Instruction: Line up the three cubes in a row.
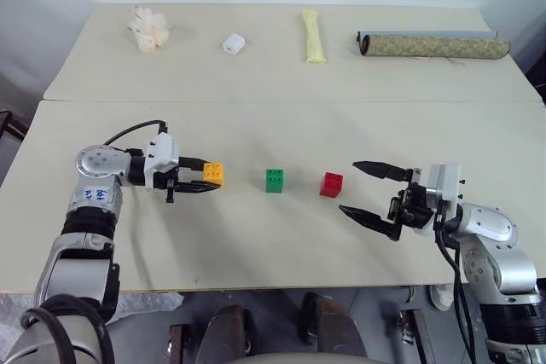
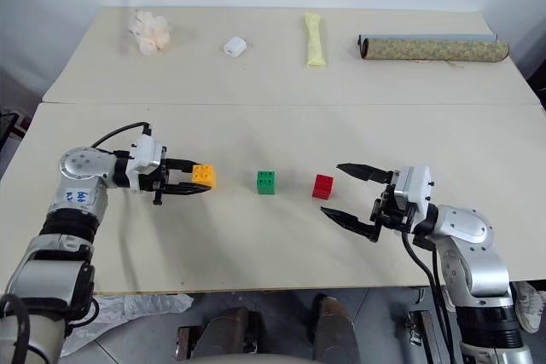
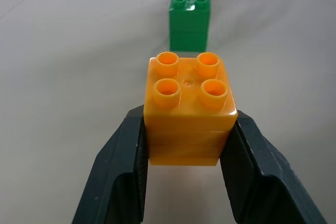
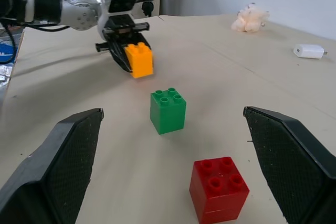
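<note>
Worktop: a pale worktop in front of a white wall, with a second one butted behind it.
Back row: a tissue wad, a small white block, a yellow packet and a patterned roll, all well apart from the blocks.
Orange block: the orange block sits clamped between the closed jaws of the left gripper, studs up, low over the worktop or resting on it; I cannot tell which.
Green block: the green block stands between the other two.
Red block: the red block stands just ahead of the right gripper.
Right gripper: jaws wide open and holding nothing.
Why held so: the left wrist view sights orange, green and red nearly in one line, so the grip looks meant to set orange down on that line.
</note>
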